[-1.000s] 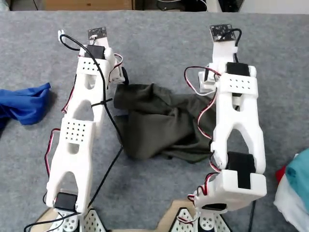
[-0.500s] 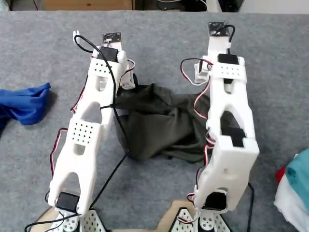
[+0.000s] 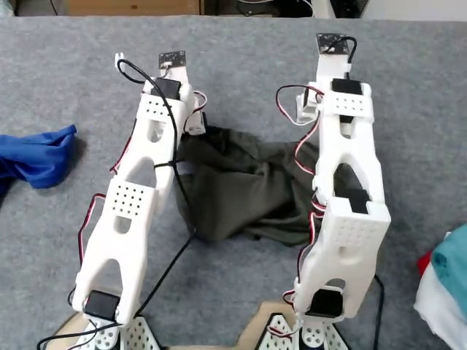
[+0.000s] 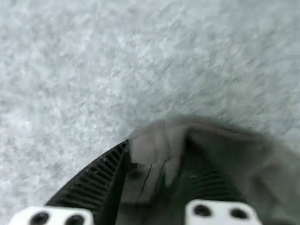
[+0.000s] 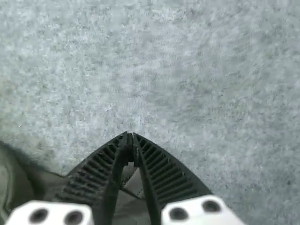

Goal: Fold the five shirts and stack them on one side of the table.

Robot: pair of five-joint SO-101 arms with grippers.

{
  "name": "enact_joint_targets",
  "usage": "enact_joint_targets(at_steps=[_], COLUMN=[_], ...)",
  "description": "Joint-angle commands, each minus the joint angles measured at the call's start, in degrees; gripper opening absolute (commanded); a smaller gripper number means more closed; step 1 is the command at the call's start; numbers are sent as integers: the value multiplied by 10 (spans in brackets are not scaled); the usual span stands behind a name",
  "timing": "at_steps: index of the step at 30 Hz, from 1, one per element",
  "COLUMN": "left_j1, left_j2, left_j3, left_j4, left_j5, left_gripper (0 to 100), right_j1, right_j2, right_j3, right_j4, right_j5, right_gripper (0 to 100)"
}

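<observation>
Nearest the arms' bases, the close edge of the green shirt (image 3: pixel 248 186) lies bunched and rumpled on the grey table (image 3: pixel 241 51), between the two arms. Off to the right, at the table's edge, sits a pile of cloth (image 3: pixel 446 281) in teal, white and red. I take it for the stack that the folded shirts go on, though too little of it shows to be sure. Well apart on the left lies a crumpled blue shirt (image 3: pixel 40 154), not yet folded.

Farther out, the green shirt lies with its two far corners near the grippers. The left gripper (image 4: pixel 150 150) is closing on a fold of the cloth, which drapes over one ribbed finger and hides the other. The right gripper (image 5: pixel 130 138) has its jaws pinched together at the tips, with a bit of green cloth showing in the gap behind them, but that cloth lies below it and the gripper is empty.

Holding both far corners, one on each side, would make sense for spreading the shirt flat or drawing its far edge over for a fold. Beyond the grippers lies bare felt, room enough to pull the cloth taut. The fold itself looks barely begun.
</observation>
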Motion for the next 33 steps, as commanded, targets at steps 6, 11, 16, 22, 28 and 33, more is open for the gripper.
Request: enact_joint_targets(at_steps=[6, 11, 16, 22, 28, 33], left_j1=[-9, -11, -13, -11, -12, -14], left_j2=[-3, 1, -3, -3, -11, -24], left_j3=[-17, -56, -69, -70, -82, -102], left_j4=[17, 52, 61, 61, 66, 74], left_j5=[2, 1, 1, 1, 1, 0], left_gripper=[19, 19, 19, 19, 19, 19], right_j1=[3, -29, -67, -66, -61, -44], right_j2=[0, 34, 69, 161, 261, 338], right_j3=[-89, -97, -123, -182, -329, -485], right_j4=[95, 115, 151, 189, 272, 342], right_j5=[19, 20, 19, -17, -19, -16], right_gripper=[16, 83, 256, 261, 156, 36])
